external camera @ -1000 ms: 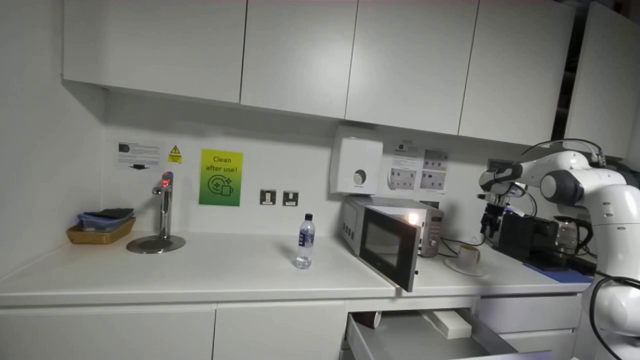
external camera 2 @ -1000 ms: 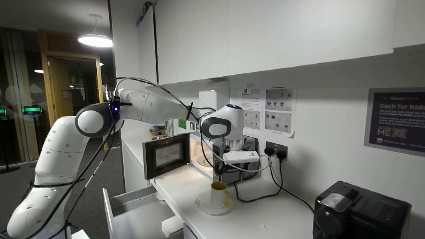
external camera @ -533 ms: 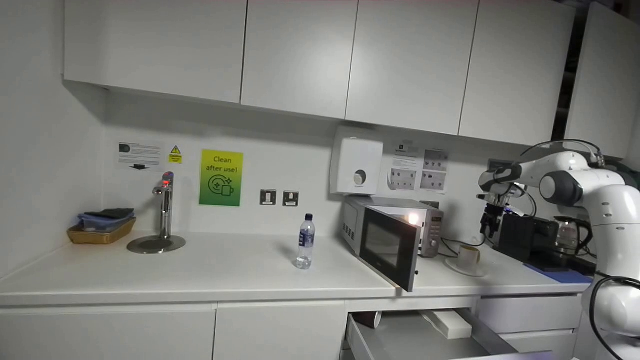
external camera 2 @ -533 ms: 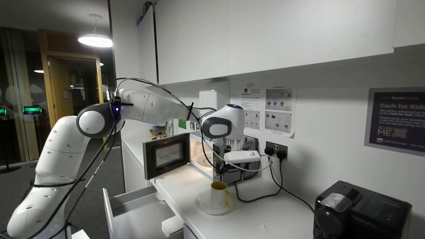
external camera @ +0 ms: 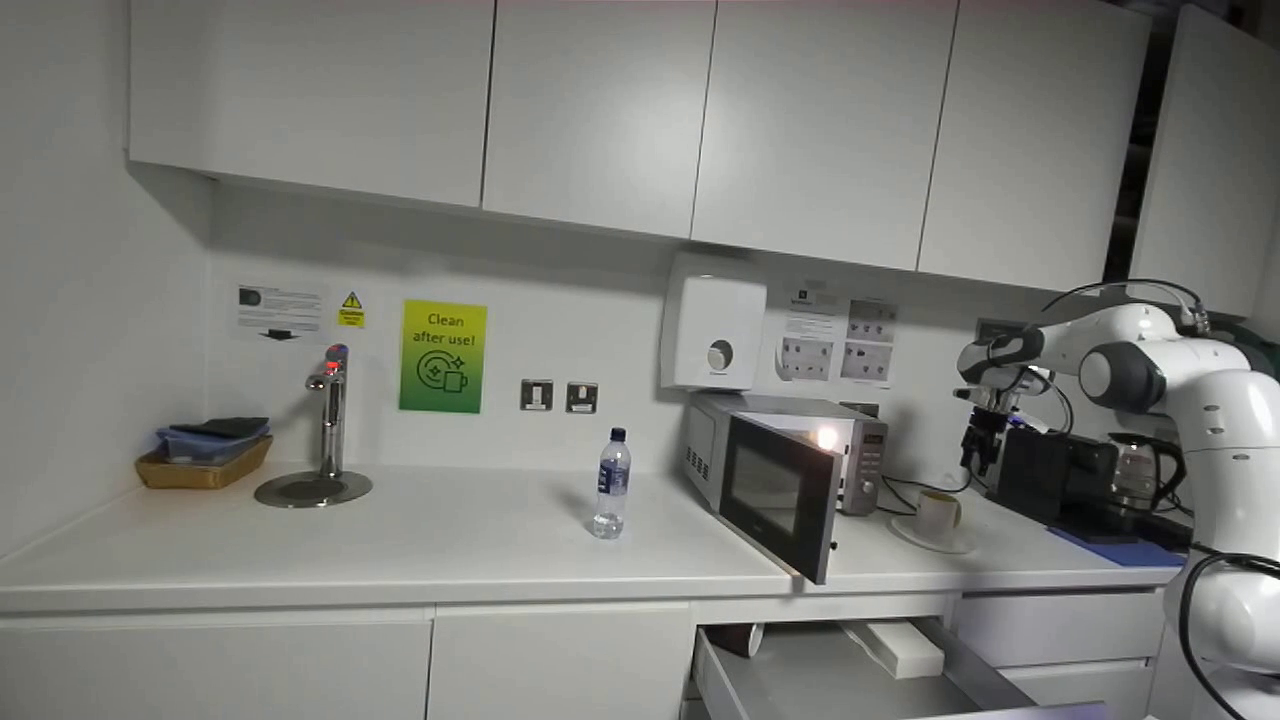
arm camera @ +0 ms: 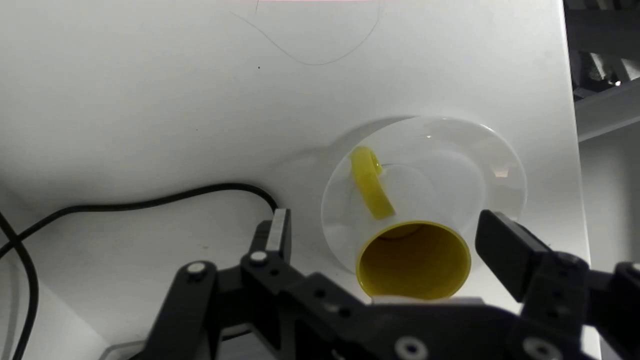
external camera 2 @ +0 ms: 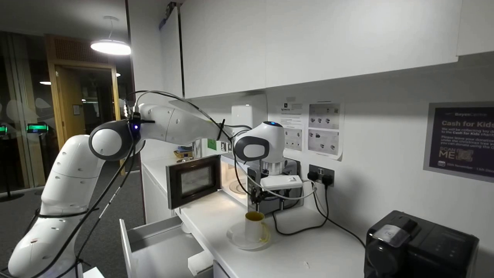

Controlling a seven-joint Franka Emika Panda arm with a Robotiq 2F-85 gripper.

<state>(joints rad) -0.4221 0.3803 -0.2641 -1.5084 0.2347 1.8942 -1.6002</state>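
In an exterior view, the mug (external camera 2: 253, 231) stood at seven o'clock from the wide-spread gripper (external camera 2: 269, 208); it was white outside, yellow inside.

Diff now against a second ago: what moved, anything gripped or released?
The arm and its open gripper shifted very slightly toward the right of an exterior view, then held over the last half second. Nothing was taken hold of or let go. The yellow-lined mug, white plate, open microwave door, pulled-out drawer and water bottle stayed put.
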